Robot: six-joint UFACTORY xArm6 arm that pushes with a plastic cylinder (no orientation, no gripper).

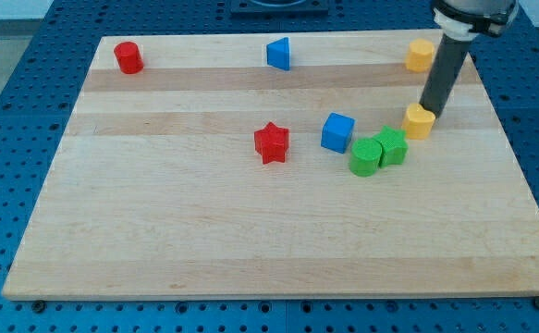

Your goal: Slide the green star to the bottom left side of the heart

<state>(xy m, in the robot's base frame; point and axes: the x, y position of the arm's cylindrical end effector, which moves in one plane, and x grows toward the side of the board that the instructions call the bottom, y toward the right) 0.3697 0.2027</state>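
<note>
The green star (393,146) lies right of the board's centre, touching a green cylinder (364,157) on its lower left. The yellow heart (417,121) sits just up and to the right of the star, very close to it. My tip (430,114) stands at the heart's upper right edge, touching it or nearly so. The dark rod rises from there toward the view's top right. The tip is apart from the green star, with the heart between them.
A blue cube (337,131) lies left of the green blocks and a red star (271,142) further left. A red cylinder (128,57), a blue triangle (279,54) and a yellow hexagon (420,55) sit along the wooden board's (158,231) top edge.
</note>
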